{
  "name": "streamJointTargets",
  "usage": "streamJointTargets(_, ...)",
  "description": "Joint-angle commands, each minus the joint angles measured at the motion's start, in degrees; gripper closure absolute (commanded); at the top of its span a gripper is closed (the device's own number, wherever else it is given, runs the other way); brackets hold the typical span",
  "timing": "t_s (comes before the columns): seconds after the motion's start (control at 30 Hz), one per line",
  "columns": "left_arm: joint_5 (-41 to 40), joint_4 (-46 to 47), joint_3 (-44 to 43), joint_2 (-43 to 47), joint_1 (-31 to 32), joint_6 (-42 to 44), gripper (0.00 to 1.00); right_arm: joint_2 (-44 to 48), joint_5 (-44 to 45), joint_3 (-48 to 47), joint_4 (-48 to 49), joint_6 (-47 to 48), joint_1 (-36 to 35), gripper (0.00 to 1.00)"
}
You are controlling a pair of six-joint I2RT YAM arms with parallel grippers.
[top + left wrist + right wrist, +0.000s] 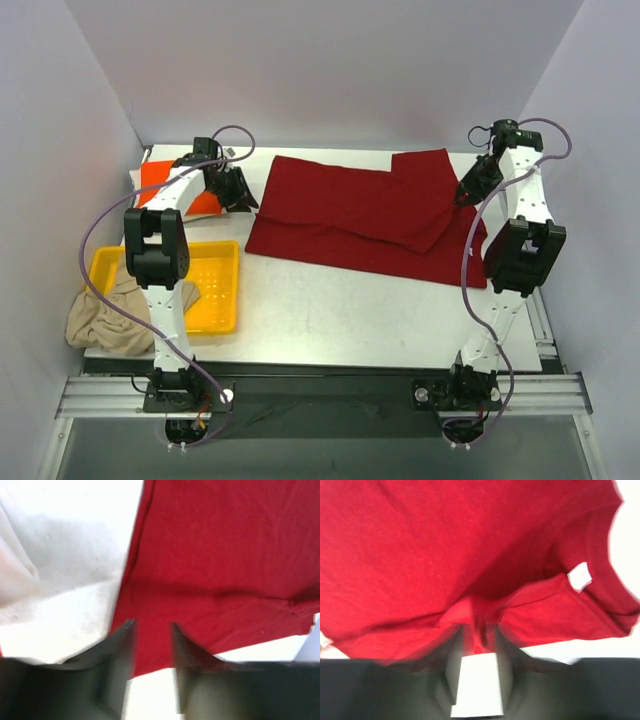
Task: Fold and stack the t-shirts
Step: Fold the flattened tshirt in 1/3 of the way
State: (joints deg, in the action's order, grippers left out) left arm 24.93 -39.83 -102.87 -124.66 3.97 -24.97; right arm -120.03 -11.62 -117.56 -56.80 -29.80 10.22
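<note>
The dark red t-shirt (370,215) lies spread across the back middle of the table, its right part folded over itself. My right gripper (466,193) is at the shirt's right edge. In the right wrist view it (479,630) is slightly open over a bunched fold of the red cloth (445,545) near the collar label (580,575). My left gripper (238,192) is at the shirt's left edge. In the left wrist view it (152,627) is open, with the red cloth (220,555) under the fingers. The orange t-shirt (162,184) lies folded at the back left. The beige t-shirt (100,318) hangs crumpled over the tray's left side.
A yellow plastic tray (218,290) stands at the left front of the table. White cloth (60,555) lies left of the red shirt, under the orange one (137,178). Purple-grey walls close in the left, back and right.
</note>
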Motion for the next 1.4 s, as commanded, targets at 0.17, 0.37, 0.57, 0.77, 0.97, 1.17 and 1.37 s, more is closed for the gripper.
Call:
streamJointTargets(0.17,-4.18,-0.07,-5.50,0.73,1.38,0.98,0.43,-3.29,-6.14,-6.38,-0.95,3.52,0.86,0.45)
streamJointTargets(0.37,-4.89,6.42,5.73,8.45,5.87,-0.60,0.42,7.51,-5.43,12.67,2.21,6.86,3.57,0.45)
streamJointTargets(0.57,-3.84,17.23,16.29,10.32,11.23,-5.52,0.42,18.15,-8.68,35.54,10.29,9.23,5.60,0.46)
streamJointTargets(0.77,-2.34,22.51,21.22,7.95,12.03,-7.46,0.42,15.44,-8.78,41.09,13.02,8.01,5.78,0.50)
streamJointTargets(0.97,-1.55,23.57,23.67,6.71,11.68,-6.49,0.42,8.86,-4.65,41.18,13.55,7.74,5.87,0.51)
streamJointTargets(1.17,-1.81,24.19,26.31,6.62,11.68,-5.70,0.42,6.74,-0.79,42.76,13.38,7.92,5.87,0.52)
streamJointTargets(1.37,-3.48,24.63,31.50,8.81,11.68,-4.82,0.42,6.38,2.12,46.36,11.63,7.74,5.87,0.52)
